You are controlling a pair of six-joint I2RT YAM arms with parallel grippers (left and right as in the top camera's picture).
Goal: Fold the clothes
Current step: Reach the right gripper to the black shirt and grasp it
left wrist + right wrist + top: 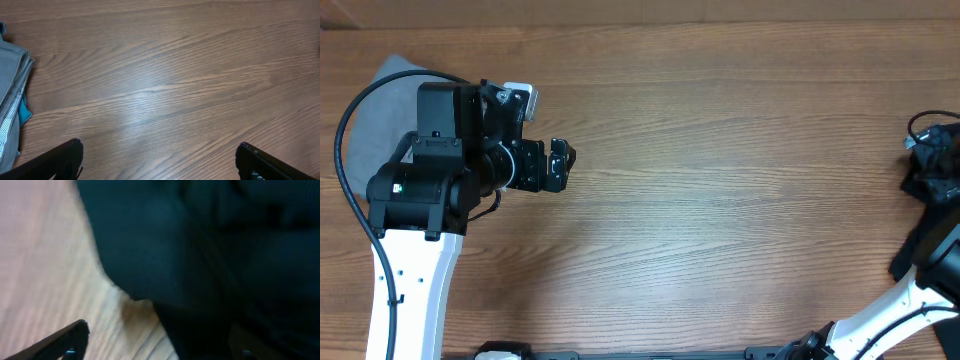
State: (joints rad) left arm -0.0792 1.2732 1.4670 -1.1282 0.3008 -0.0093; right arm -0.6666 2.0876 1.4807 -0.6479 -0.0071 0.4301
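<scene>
Black clothes [210, 250] — one; grey trousers [11, 85] — one

1. The left arm [415, 250] rises from the near edge at far left. Its white link leads up to a black wrist that points right.
2. The left gripper [160, 160] stands with jaws spread wide, its dark fingertips [65, 157] showing in the bottom corners of its wrist view.
3. The right arm [890, 310] sweeps from the near edge to the far right, its black wrist partly cut off in the overhead view.
4. The right gripper [162, 340] has its jaws apart. One finger [60, 342] shows clearly, the other only faintly.
</scene>
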